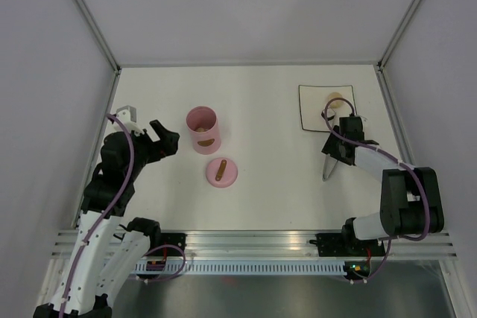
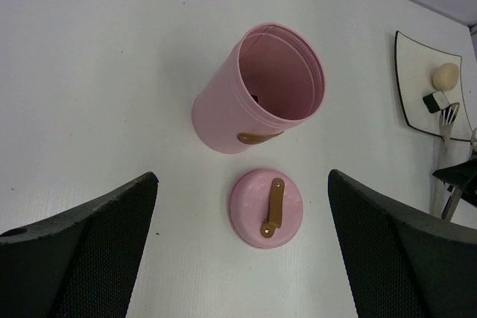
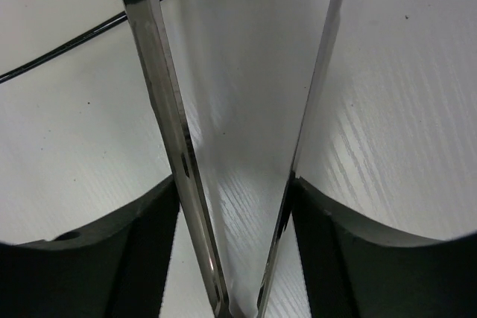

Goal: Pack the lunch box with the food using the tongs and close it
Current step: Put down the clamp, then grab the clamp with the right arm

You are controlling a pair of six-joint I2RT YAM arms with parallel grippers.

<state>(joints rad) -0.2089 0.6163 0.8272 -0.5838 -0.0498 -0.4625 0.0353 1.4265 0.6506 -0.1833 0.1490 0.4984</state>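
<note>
The pink lunch box (image 1: pixel 201 128) (image 2: pixel 253 102) stands open left of the middle of the table. Its lid (image 1: pixel 221 171) (image 2: pixel 266 208) lies flat just in front of it, brown handle up. My left gripper (image 1: pixel 149 128) (image 2: pixel 242 176) hovers open to the left of both and holds nothing. The food, a beige ball (image 2: pixel 446 76) (image 1: pixel 335 100) and a white-and-black cube (image 2: pixel 436 100), rests on the white plate (image 1: pixel 309 121) (image 2: pixel 406 87). My right gripper (image 1: pixel 344 133) (image 3: pixel 235 184) grips the tongs (image 1: pixel 329 169) (image 3: pixel 160 94), a finger against each spread arm, with the forked tips (image 2: pixel 448 117) at the plate's edge.
White walls with metal corner posts (image 1: pixel 93 24) close in the table at the left, right and back. The plate sits at the back right, near the right wall. A rail (image 1: pixel 253 240) with the arm bases runs along the near edge.
</note>
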